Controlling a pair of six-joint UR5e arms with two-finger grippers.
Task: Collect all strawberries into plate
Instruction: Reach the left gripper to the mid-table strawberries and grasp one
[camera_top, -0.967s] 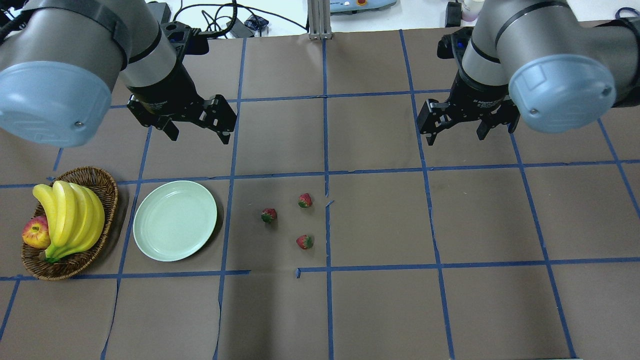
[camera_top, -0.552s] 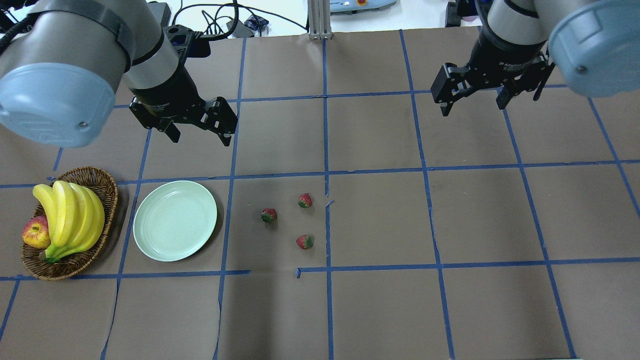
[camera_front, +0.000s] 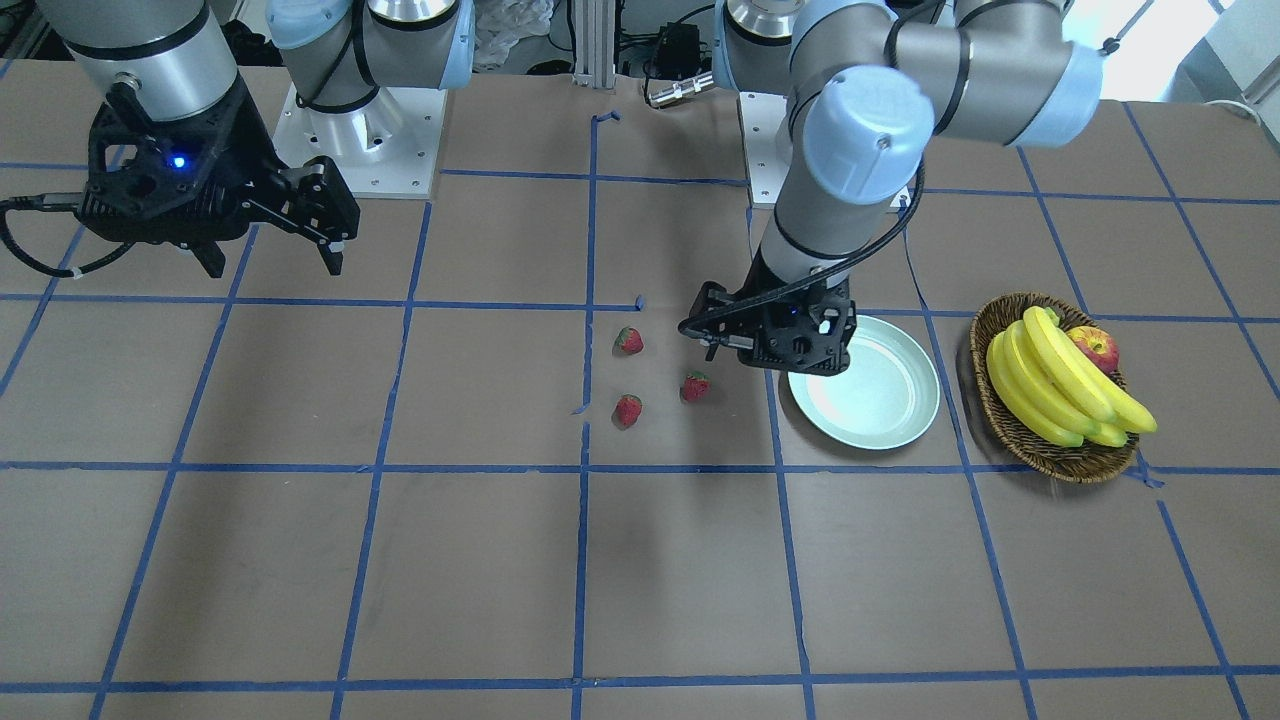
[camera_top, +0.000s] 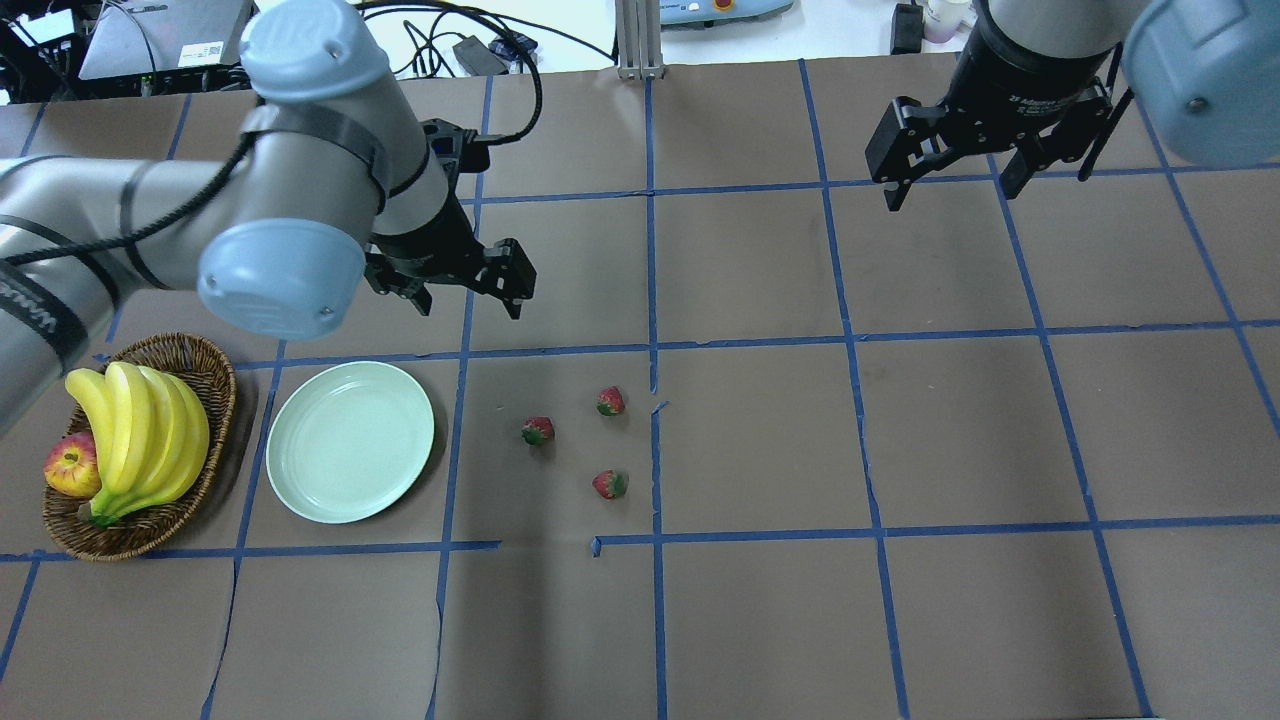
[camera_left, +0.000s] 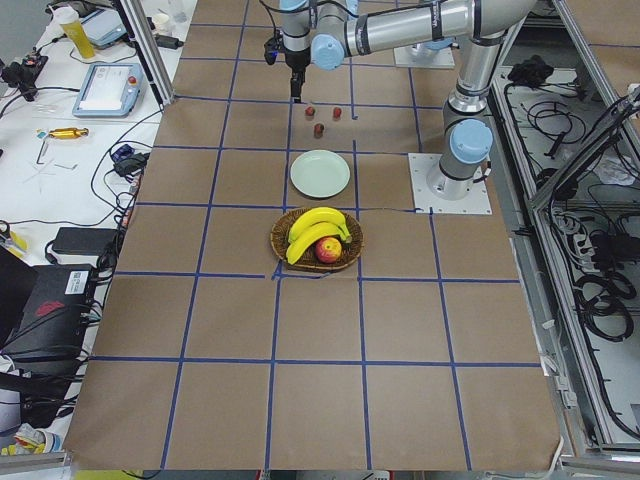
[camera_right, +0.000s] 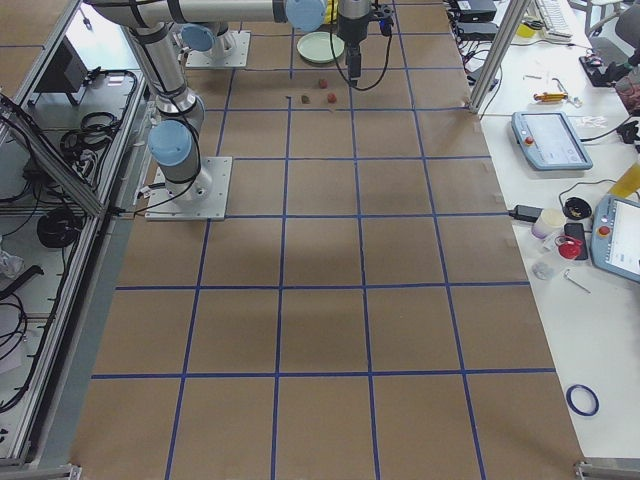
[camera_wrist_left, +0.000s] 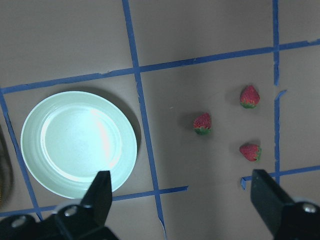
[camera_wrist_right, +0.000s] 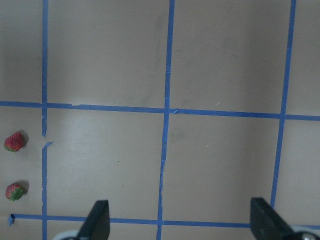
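Three strawberries (camera_top: 538, 431) (camera_top: 611, 401) (camera_top: 609, 484) lie on the bare tabletop (camera_top: 760, 620), and you can see that none of them is in the plate (camera_top: 350, 441) yet. They sit in a loose triangle near the plate, on its side toward the robot's right, each apart from the others and from the rim. The plate lies flat. Just beside it on the opposite side you have a basket (camera_top: 218, 375) with bananas (camera_top: 140, 430) and an apple (camera_top: 70, 465).

Look at the left gripper (camera_top: 470, 298): it hangs above the tabletop, close to the plate's edge on the strawberry side, touching nothing. Its fingers (camera_wrist_left: 100, 195) are spread wide with nothing between them, and its wrist view takes in both the plate and all three strawberries below.

Your right gripper (camera_top: 948, 190) is well away from the plate, out past the strawberries on the robot's right, and also raised off the tabletop. Its fingers (camera_wrist_right: 97, 220) are spread wide too and hold nothing. Two of the strawberries show at the edge of its wrist view.
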